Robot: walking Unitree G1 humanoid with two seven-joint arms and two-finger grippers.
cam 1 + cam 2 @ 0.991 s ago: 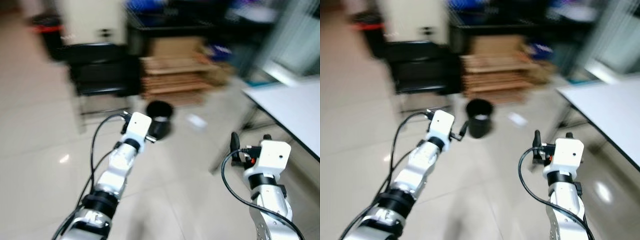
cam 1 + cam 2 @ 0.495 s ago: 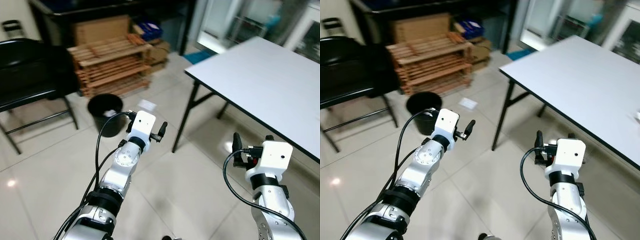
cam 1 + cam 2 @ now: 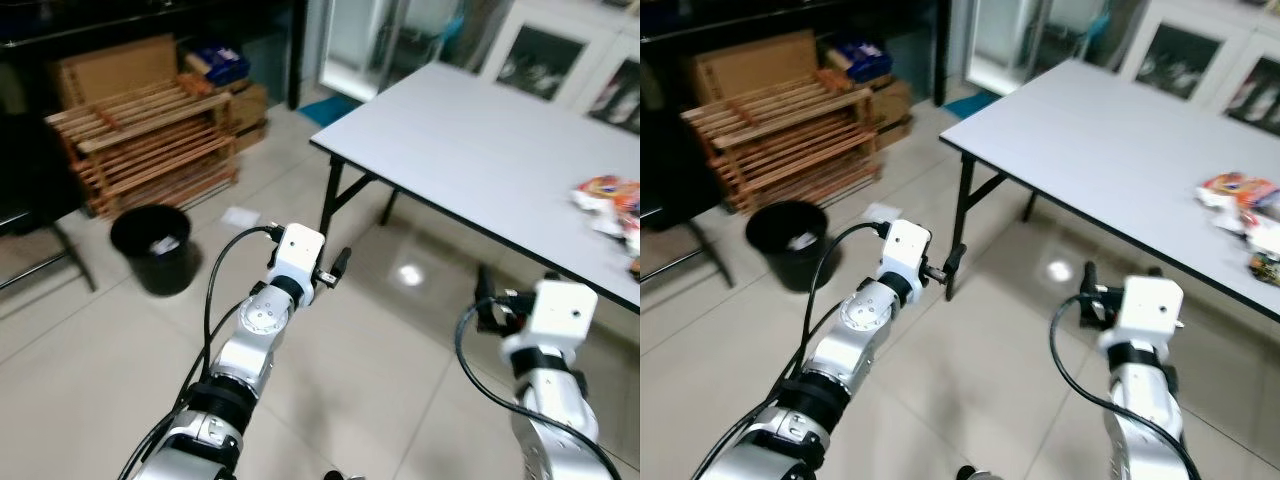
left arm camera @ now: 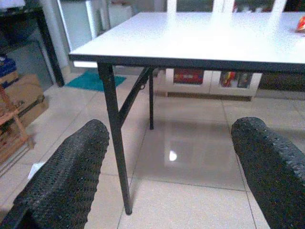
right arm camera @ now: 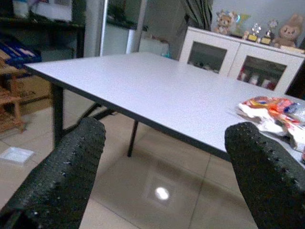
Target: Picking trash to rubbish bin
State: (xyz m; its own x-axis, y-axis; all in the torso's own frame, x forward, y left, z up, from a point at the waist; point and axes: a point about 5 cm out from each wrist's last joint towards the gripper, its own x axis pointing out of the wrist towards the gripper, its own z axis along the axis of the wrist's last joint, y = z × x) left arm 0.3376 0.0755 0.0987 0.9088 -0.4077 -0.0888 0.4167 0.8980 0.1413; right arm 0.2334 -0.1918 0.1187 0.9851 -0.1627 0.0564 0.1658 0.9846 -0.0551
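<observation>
camera swung right since earlier; trash [image 3: 1237, 190] on table [image 3: 1110, 150]; left claw [image 4: 167, 157], right claw [image 5: 162, 157] both spread, empty.

Both silver arms raised forward. Left black two-finger gripper [image 4: 167, 181] fingers spread, empty. Right black two-finger gripper [image 5: 162, 176] fingers spread, empty.

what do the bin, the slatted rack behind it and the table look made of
Bin: looks like black plastic, smooth, dull sheen. Slatted rack: bare, unpainted wood, pale brown slats. Table: matte white top, probably laminate, with a dark edge, on thin black legs that look like metal.
</observation>
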